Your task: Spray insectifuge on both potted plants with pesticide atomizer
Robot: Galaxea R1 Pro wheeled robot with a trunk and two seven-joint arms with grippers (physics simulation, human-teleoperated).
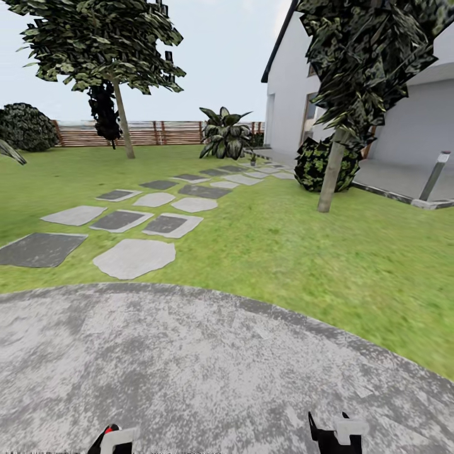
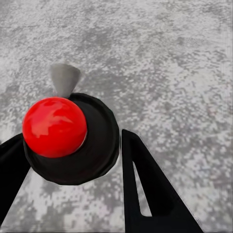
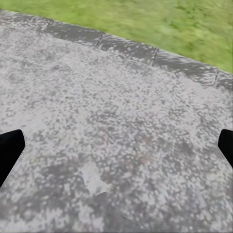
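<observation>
Over the grey patio (image 1: 208, 366), the left gripper (image 2: 73, 160) has its fingers (image 2: 145, 189) clamped on the sprayer (image 2: 70, 136), red-topped with a grey nozzle. The right gripper (image 3: 116, 145) has its fingers (image 3: 9, 148) spread wide apart. Stepping stones (image 1: 135, 257) cross the lawn (image 1: 302, 252) toward the far fence (image 1: 157, 132).

No readable text or labels.

Both grippers (image 1: 112, 441) (image 1: 334, 435) cut off btm edge

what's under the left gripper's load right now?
Grey paving lies below the red-topped black object between the left gripper's fingers. The ground directly beneath the object is covered by it, and its lower body can't be seen.
</observation>
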